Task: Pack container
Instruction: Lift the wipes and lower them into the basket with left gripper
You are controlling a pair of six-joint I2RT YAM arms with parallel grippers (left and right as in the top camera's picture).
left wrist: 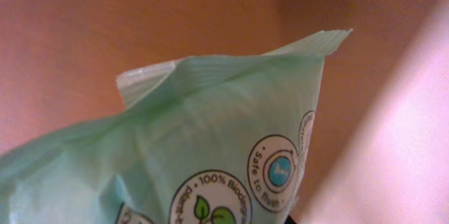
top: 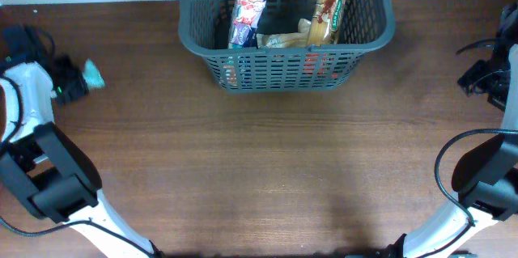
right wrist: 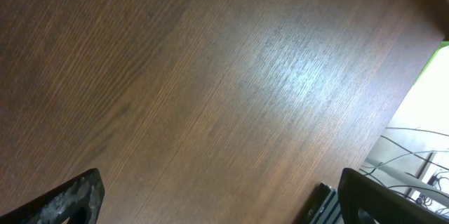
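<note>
The container (top: 283, 50), a dark grey lattice basket, stands at the back centre of the table. Inside it lie a white, blue and red packet (top: 248, 11), a long brown and gold packet (top: 330, 3) and a beige wrapper (top: 287, 40). My left gripper (top: 77, 82) is at the far left, well away from the basket, shut on a pale green wipes packet (top: 94, 73). That packet (left wrist: 210, 133) fills the left wrist view and hides the fingers. My right gripper (top: 484, 76) is at the far right edge, open and empty, with bare wood between its fingers (right wrist: 221, 196).
Black cables (top: 24, 40) run along the left arm. In the right wrist view the table's edge (right wrist: 414, 90) runs close on the right, with cables (right wrist: 414, 154) beyond it. A small striped object (right wrist: 319, 208) lies by the right finger.
</note>
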